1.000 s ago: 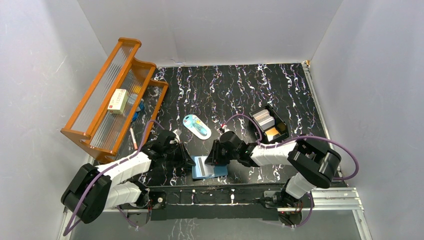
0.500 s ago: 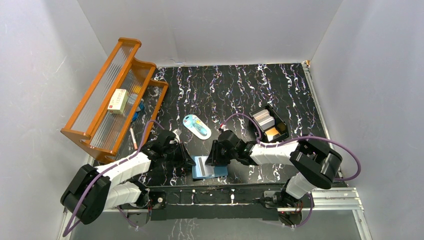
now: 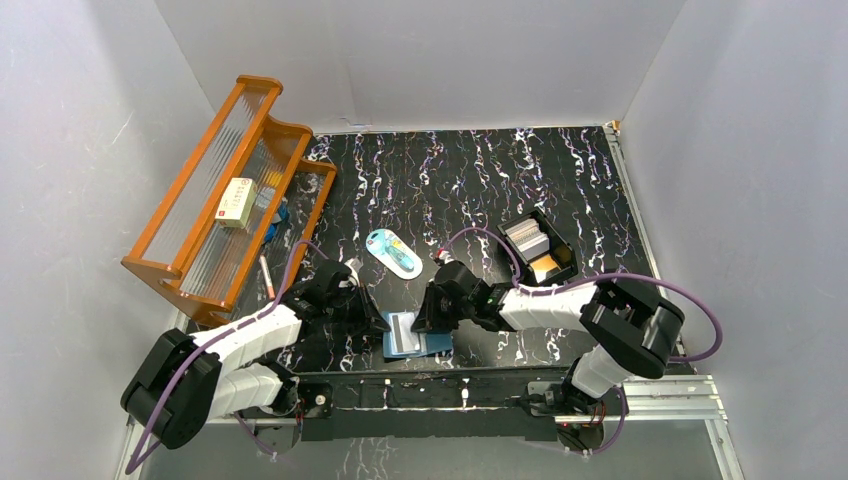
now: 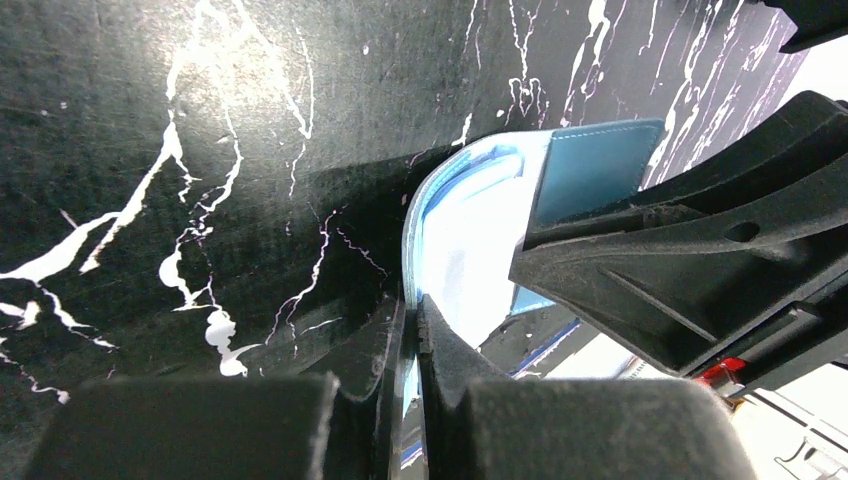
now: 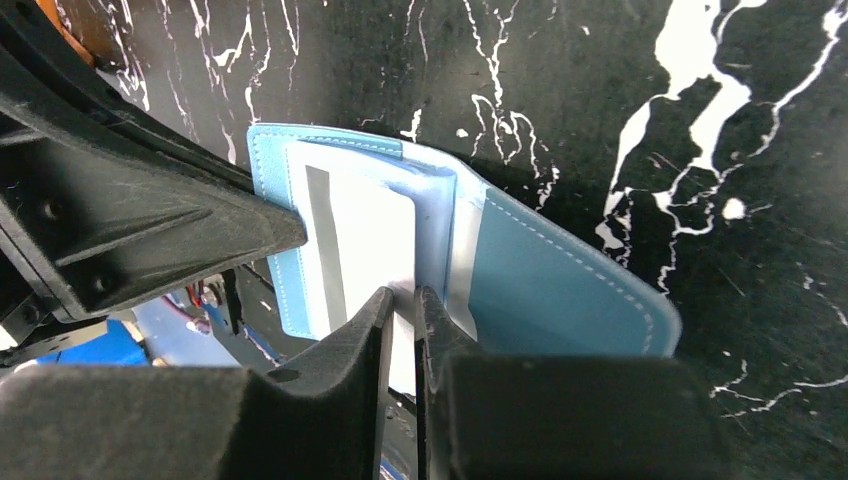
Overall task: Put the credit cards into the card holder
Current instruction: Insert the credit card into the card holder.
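left gripper (image 4: 410, 325): low over table, jaws pinched shut | right gripper (image 5: 403, 305): low, facing it, jaws clamped nearly closed

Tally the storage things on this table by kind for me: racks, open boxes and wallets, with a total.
Orange rack: 1
Black box: 1
Blue card holder: 1
Total: 3
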{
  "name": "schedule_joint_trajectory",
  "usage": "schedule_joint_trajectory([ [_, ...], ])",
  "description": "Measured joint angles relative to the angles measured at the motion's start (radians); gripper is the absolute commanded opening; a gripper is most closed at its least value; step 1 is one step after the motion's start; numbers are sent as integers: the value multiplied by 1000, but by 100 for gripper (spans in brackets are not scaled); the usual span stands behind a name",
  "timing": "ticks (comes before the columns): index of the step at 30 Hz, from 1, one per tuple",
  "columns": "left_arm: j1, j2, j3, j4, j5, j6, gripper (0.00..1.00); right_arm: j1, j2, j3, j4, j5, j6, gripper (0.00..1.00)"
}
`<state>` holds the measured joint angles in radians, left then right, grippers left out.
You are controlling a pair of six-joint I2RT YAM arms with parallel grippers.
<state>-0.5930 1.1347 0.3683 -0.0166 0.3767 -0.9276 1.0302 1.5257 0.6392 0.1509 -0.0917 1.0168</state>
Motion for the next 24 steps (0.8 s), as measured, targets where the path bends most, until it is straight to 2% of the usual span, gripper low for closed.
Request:
schedule_joint_trajectory([
  [3,0,0,0,-8,-7,0,0,0,9,0,21,-18,9,20],
  [6,0,0,0,-16,-14,0,0,0,24,-2,40,-30,27,24],
  [11,0,-10,0,-17,-14,-1,13,0,27,-3,47,-32,35,29],
  [17,0,-61,0,4,3,-12,21,0,-4,-3,-6,13,5,19],
  [24,0,-68,-19,125,54,-42,23,0,-16,-3,-27,34,-11,14],
])
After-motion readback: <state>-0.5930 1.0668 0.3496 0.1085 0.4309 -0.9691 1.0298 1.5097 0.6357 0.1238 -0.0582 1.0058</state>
